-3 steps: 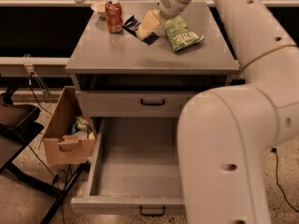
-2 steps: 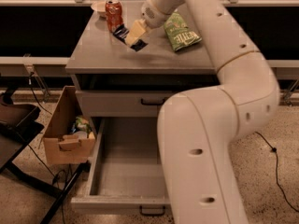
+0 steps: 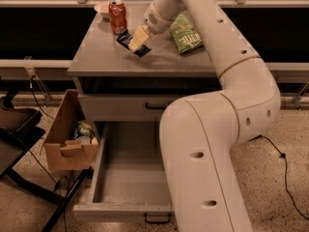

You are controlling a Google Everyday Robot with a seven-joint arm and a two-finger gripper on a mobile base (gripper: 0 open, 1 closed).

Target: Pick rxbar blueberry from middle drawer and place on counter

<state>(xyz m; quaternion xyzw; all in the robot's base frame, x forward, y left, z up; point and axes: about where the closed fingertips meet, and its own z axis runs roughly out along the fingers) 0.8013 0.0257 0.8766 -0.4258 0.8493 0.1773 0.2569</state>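
Cream-coloured fingers [image 3: 139, 35] on the gripper [image 3: 135, 42] are letting go of the rxbar blueberry [image 3: 124, 37]. The bar is sitting tilted right at the worktop [image 3: 101, 57], just in front of the red soda can [image 3: 117, 16] and left of the green chip bag [image 3: 186, 33]. I'm guessing it's light, thin and a bit bendy with a slick wrapper, so pinching across the narrow width is looking safest. The middle drawer [image 3: 120, 210] is hanging open below.
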